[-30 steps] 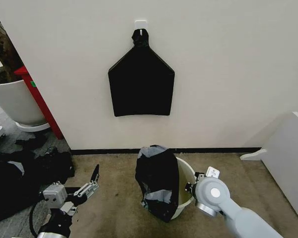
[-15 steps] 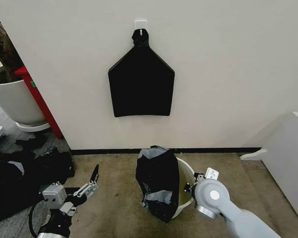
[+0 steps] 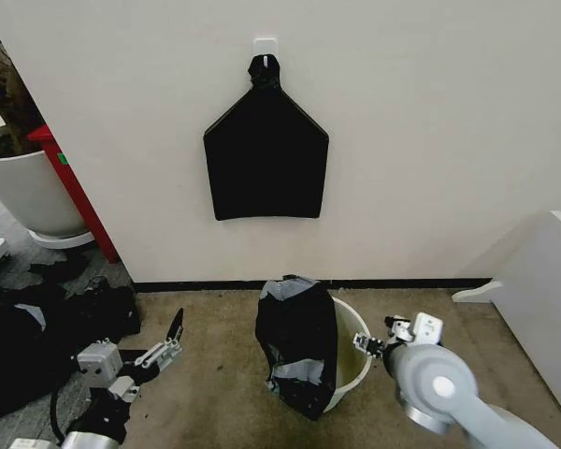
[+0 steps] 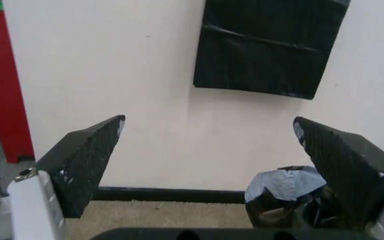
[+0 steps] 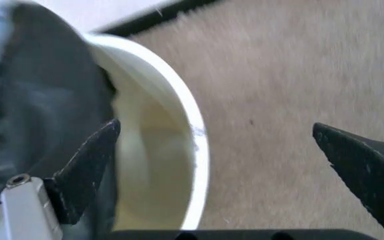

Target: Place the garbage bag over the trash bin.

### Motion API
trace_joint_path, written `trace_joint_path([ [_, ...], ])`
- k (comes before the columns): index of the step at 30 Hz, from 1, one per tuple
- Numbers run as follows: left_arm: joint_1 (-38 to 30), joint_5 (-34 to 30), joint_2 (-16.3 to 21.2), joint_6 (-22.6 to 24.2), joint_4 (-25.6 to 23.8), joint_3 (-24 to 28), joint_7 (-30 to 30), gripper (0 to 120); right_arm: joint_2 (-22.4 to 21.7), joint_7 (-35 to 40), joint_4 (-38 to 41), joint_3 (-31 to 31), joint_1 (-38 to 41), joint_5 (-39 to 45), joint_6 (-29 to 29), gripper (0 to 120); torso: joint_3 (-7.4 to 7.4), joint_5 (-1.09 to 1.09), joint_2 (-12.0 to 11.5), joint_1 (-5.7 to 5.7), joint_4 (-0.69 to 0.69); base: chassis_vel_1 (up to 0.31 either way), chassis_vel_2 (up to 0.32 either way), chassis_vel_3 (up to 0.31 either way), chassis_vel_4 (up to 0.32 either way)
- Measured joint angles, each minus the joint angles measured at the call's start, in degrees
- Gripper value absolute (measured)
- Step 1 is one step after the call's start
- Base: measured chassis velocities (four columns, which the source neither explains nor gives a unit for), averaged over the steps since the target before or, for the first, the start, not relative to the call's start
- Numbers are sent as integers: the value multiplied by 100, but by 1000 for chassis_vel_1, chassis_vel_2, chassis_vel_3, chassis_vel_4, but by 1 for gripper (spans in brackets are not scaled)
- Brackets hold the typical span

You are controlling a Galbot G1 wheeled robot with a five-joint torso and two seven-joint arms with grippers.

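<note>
Garbage bag (image 3: 297, 351), thin glossy black plastic, crinkled and floppy: draped over the left side of the trash bin (image 3: 353, 354), a small round cream-white plastic bucket standing on the tan carpet (image 3: 215, 374) near the wall. Bag covers the bin's left rim and outer wall, hanging down to the floor; its top bunches up above the rim with a grey sheen on the folds. Right half of the rim is bare, so the bag is only partly on. Inside, the exposed part of the bin shows plain cream wall with a slightly yellow-green tint lower down; the rest of the interior is hidden by the bag.

Right gripper (image 3: 374, 342): just beside the bin's right rim, apart from it, fingers spread, holding nothing. In the right wrist view the garbage bag (image 5: 38, 100) lies over the far side of the trash bin (image 5: 172, 125), with the open rim between the two fingertips.

Left gripper (image 3: 171, 342): high over the carpet, well left of the bin, fingers spread, empty. Its wrist view looks toward the wall, catching the bag's bunched top (image 4: 282, 200) at the lower edge.

On the wall above the bin: a flat smooth black bag bundle (image 3: 266, 154) with a knotted top, hung from a white hook (image 3: 265, 44). Far left: a large white plant pot (image 3: 23, 187) and a red panel (image 3: 75, 187).
</note>
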Motion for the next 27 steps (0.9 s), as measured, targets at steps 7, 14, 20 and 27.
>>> trace_joint_path([
  [7, -688, -781, 1050, 658, 0, 49, -472, 100, -175, -511, 642, 197, -241, -538, 50, 100, 0, -2, 0, 0, -1, 0, 0, 0, 0],
  [14, -2179, -1849, 2167, 1273, 97, 1118, -1281, 100, 2, -1234, 685, 238, -470, -1357, 148, 100, 0, 0, 0, 0, 0, 0, 0, 0, 0],
  [20, -4004, -2282, 2680, 1846, 793, 1879, -1642, 100, 61, -1754, 523, 294, -641, -2239, 196, 100, 1, 0, -1, 0, -1, 0, 0, 0, 0],
  [27, -5943, -2828, 2690, 3065, 1277, 3402, -2638, 100, 114, -1786, 379, 385, -674, -2247, 240, 100, 1, 0, -1, 0, -1, 0, 0, 0, 0],
])
